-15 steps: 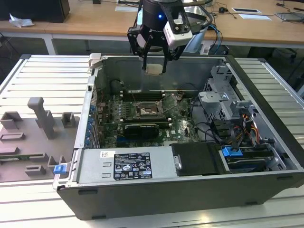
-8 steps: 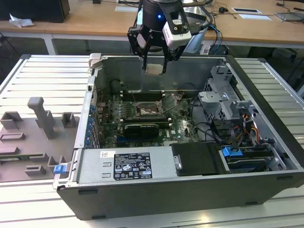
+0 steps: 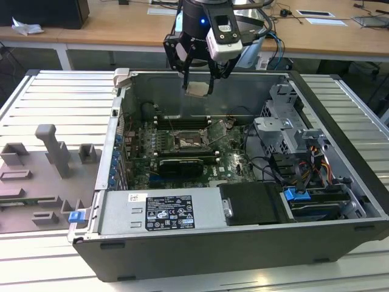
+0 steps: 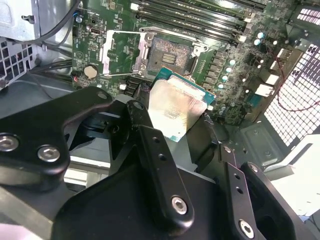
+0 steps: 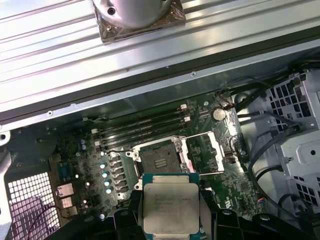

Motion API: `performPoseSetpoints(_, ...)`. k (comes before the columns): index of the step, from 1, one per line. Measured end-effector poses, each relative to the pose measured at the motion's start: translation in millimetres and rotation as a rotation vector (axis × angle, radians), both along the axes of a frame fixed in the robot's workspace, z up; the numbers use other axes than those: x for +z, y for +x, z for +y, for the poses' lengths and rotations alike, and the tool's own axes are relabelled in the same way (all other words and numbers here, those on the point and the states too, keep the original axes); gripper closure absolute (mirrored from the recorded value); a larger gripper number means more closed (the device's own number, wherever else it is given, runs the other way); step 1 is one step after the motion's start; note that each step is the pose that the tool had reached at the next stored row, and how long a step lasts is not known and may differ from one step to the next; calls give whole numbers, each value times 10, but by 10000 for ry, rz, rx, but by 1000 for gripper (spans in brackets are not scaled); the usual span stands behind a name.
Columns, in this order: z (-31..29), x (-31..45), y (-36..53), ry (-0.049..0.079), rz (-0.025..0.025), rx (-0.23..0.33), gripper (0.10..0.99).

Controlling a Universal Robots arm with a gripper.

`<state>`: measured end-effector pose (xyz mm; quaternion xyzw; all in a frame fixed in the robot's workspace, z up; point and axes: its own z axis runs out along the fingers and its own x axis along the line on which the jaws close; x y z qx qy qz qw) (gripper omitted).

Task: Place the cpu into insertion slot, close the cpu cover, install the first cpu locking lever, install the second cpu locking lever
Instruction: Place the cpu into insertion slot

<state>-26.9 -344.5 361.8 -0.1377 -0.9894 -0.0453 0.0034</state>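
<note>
Big slatted metal counter [image 3: 48, 91] with an opened-up PC case [image 3: 200, 255] sitting across the middle of it, closer to the counter's far edge than the near one. The motherboard [image 3: 146, 158] lies flat on the case floor.

The claw [image 3: 197, 79] hangs over the far side of the case, well above the board, and it's clamped on the cpu [image 3: 197, 89], pinching it by the edges with the silver top showing in both wrist views. The cpu cover [image 5: 222, 151] is flipped open right beside the insertion slot [image 5: 160, 162], and that slot is bare, so nothing is seated yet.

What worries me: the chip looks a bit tilted in the second wrist view, and an edge grip like that is thin. If it goes down crooked or slips, I'd guess bent contacts. The raised cover could also catch a finger.
</note>
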Motion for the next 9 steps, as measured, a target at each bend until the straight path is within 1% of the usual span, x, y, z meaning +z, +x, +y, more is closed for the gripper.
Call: performPoseSetpoints(9, 0, 0, 0, -1, 1, -346, 545)
